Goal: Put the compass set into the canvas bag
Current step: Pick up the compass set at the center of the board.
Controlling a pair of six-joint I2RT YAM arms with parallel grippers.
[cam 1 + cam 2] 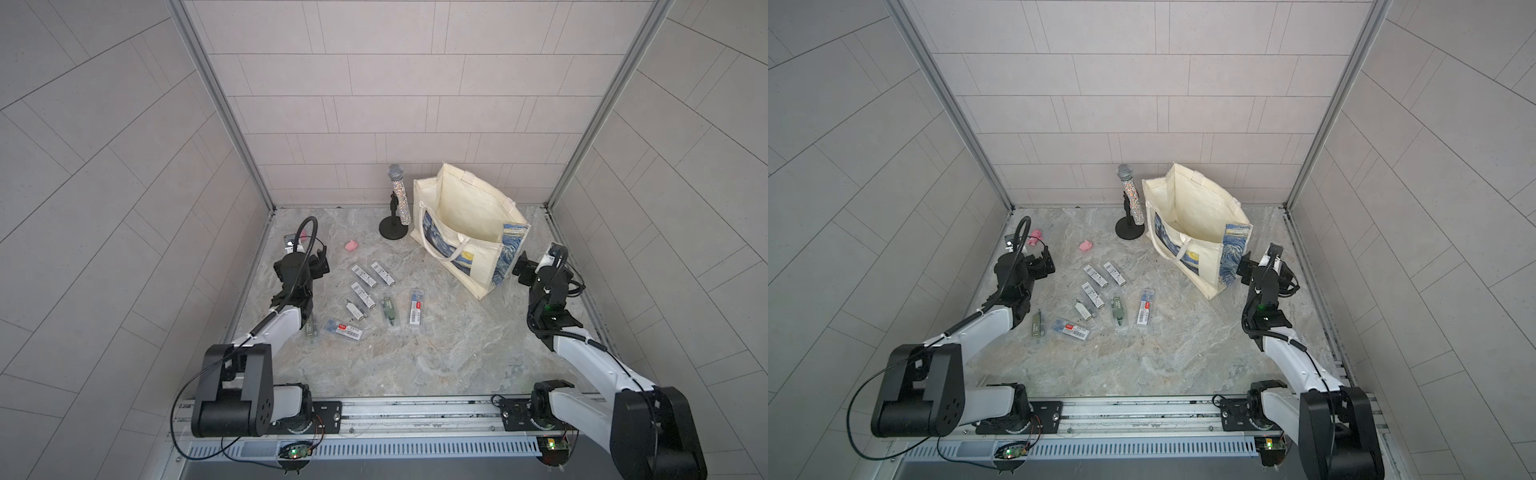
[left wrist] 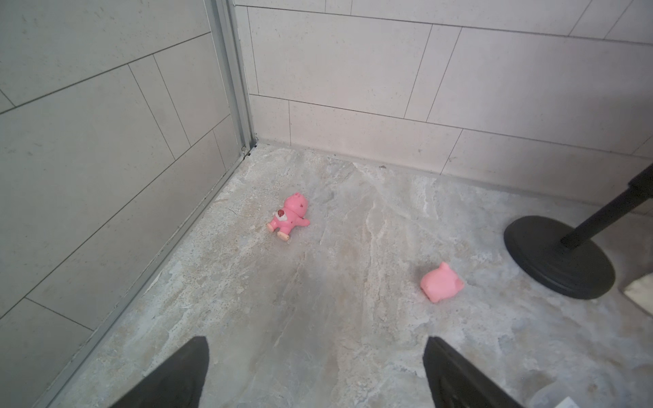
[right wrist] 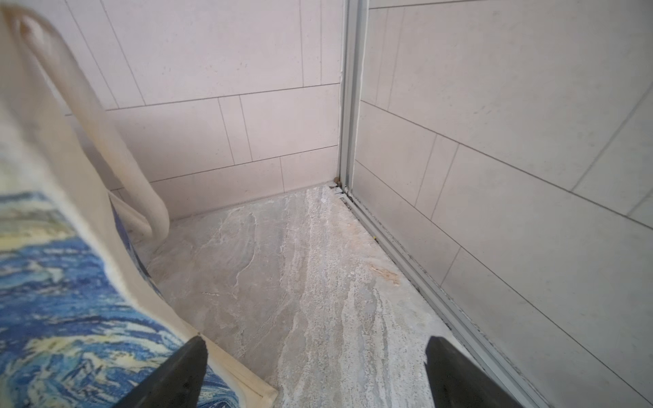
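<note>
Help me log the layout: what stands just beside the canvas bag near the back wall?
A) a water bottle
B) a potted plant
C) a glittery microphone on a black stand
C: the glittery microphone stands upright on its black stand beside the canvas bag.

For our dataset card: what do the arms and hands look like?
The left arm and right arm have white links, black joints and ribbed black cables. The left hand and right hand have black tapered fingers. Green light on the right.

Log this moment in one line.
left end effector: open, empty | right end effector: open, empty, beside bag | bag: upright, open | packs: on table
</note>
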